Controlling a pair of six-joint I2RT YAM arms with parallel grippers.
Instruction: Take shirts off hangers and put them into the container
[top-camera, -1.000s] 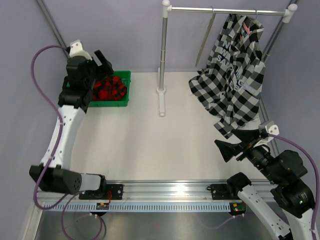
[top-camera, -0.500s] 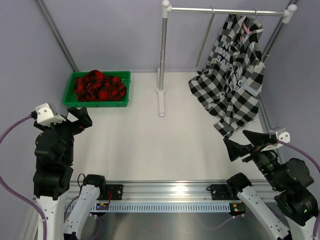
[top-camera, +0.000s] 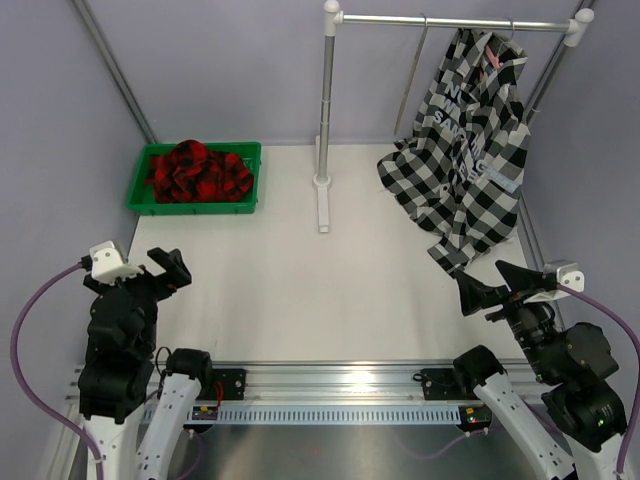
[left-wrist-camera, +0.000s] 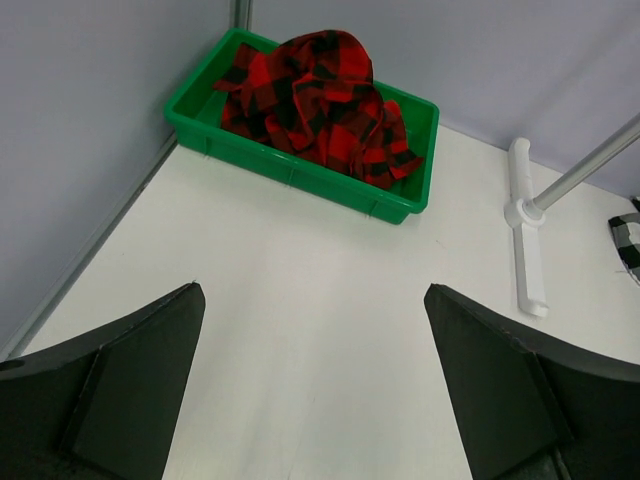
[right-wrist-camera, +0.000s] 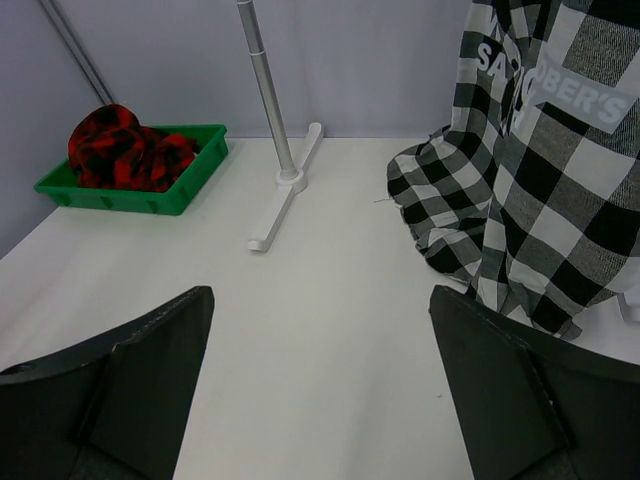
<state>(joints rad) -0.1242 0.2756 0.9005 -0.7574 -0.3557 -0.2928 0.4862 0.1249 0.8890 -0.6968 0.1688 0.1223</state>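
the black-and-white shirt hangs long-axis-down from the rail at far right, its hem just ahead of the empty, wide-open right gripper, well apart from the equally open left gripper.

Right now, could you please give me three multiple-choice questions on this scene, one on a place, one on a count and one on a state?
1. Where is the red-and-black plaid flannel shirt?
A) bunched in the shallow bright green plastic tray
B) hanging up high
C) spread flat in the open

2. How many shirts hang from the silver metal rack rail?
A) none
B) one
C) two

3. How does the left gripper stand?
A) shut on cloth
B) shut, empty
C) open, empty

Answers:
1 A, it lies heaped inside the tray.
2 B, only the black-and-white plaid flannel shirt hangs there.
3 C, its jaws are spread with bare white table between them.
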